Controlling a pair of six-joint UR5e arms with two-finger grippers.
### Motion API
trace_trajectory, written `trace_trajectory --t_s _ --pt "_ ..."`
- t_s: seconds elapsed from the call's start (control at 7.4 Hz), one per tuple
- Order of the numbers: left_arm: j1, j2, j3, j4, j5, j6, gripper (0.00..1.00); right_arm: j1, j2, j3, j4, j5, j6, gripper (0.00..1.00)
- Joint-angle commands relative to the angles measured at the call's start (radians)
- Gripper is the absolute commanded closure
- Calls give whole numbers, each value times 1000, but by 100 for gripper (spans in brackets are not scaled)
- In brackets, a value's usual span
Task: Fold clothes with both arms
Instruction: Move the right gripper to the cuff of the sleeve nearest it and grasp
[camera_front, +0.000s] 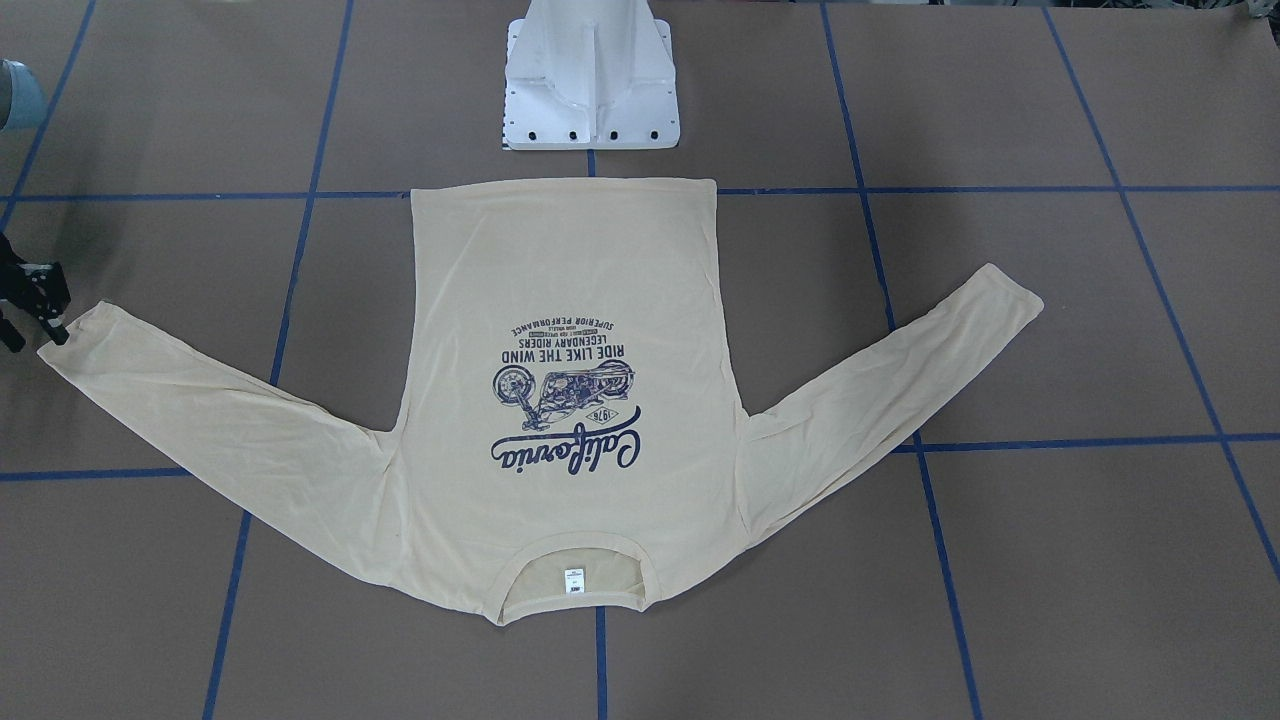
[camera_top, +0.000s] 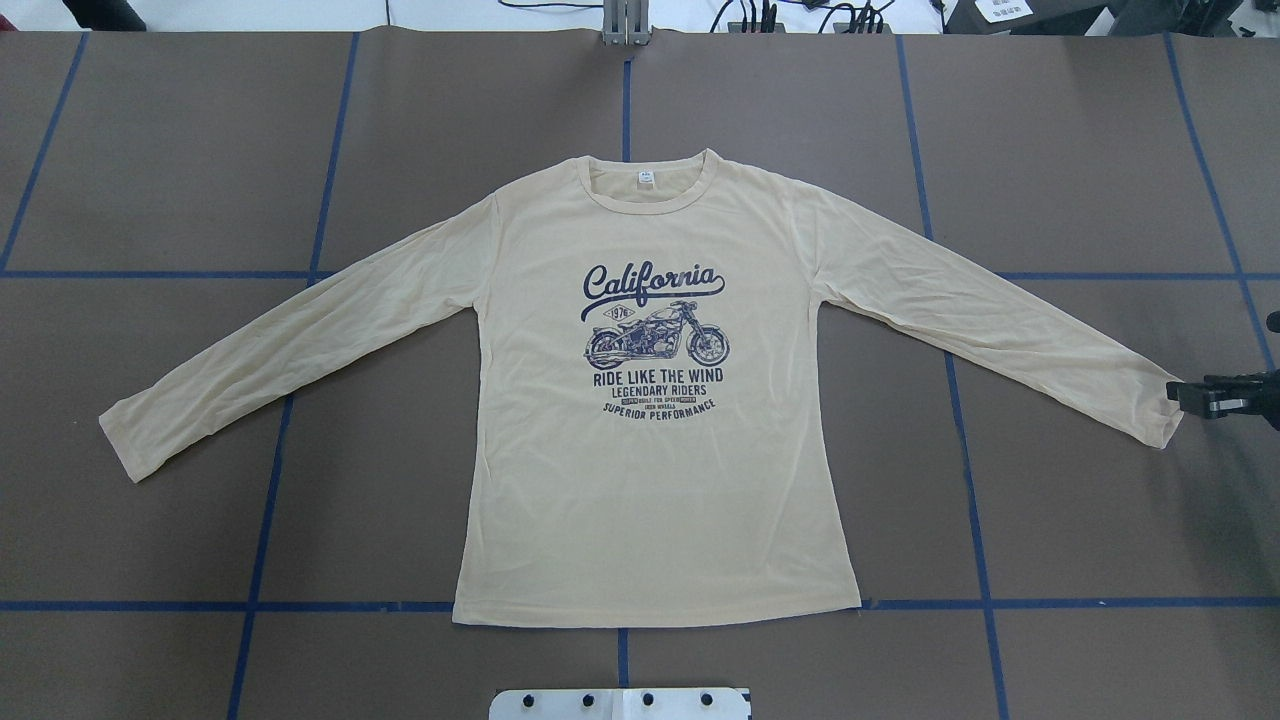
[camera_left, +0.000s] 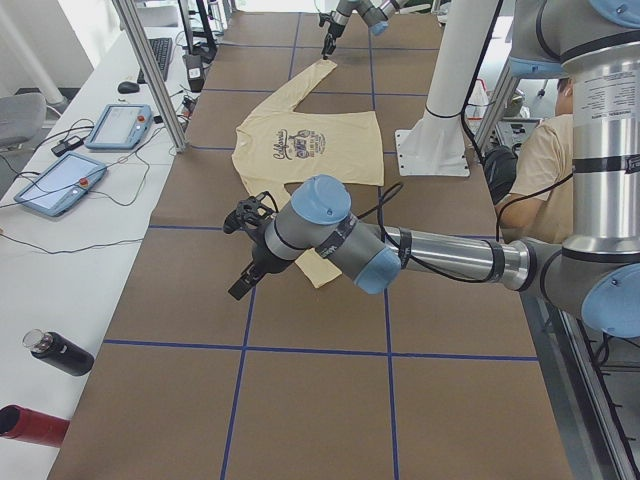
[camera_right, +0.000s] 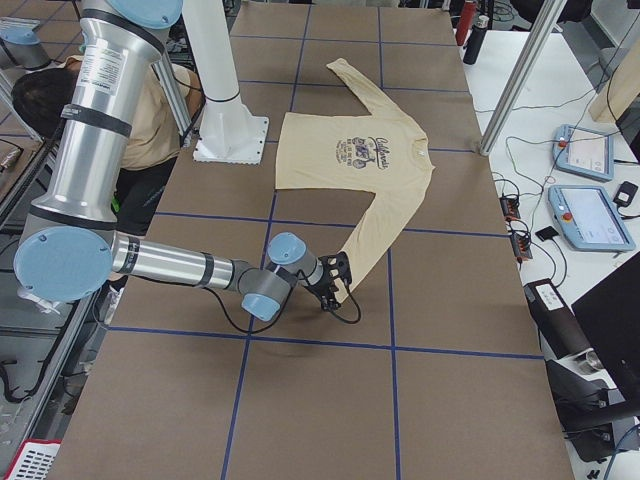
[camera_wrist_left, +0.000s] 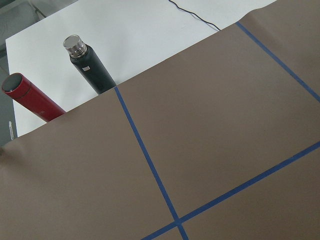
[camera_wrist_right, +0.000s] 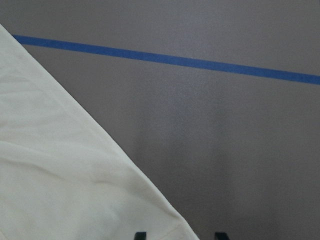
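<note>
The cream-yellow long-sleeved shirt (camera_top: 650, 420) lies flat and print-up on the brown table, both sleeves spread out; it also shows in the front view (camera_front: 565, 300). My right gripper (camera_top: 1185, 393) is low at the cuff of the sleeve on my right. In the right wrist view its two fingertips (camera_wrist_right: 140, 234) stand apart, open, on either side of the cuff corner (camera_wrist_right: 172, 225). It also shows at the front view's left edge (camera_front: 45, 315). My left gripper (camera_left: 240, 285) shows only in the exterior left view, above the table past the other cuff (camera_left: 320, 275); I cannot tell whether it is open.
The white pedestal base (camera_front: 590, 90) stands at the shirt's hem side. A black bottle (camera_wrist_left: 89, 67) and a red bottle (camera_wrist_left: 30, 97) lie off the table's left end. Teach pendants (camera_left: 120, 125) sit on the side bench. A person (camera_left: 555, 165) sits behind the robot.
</note>
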Motion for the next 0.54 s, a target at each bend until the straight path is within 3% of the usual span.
trace_trajectory --t_s 0.0,0.41 --pt "0 0 0 -1 1 1 0 -6 24 -19 -4 -13 2 45" --pt "0 0 0 0 1 -1 0 -8 31 -45 1 -19 0 47"
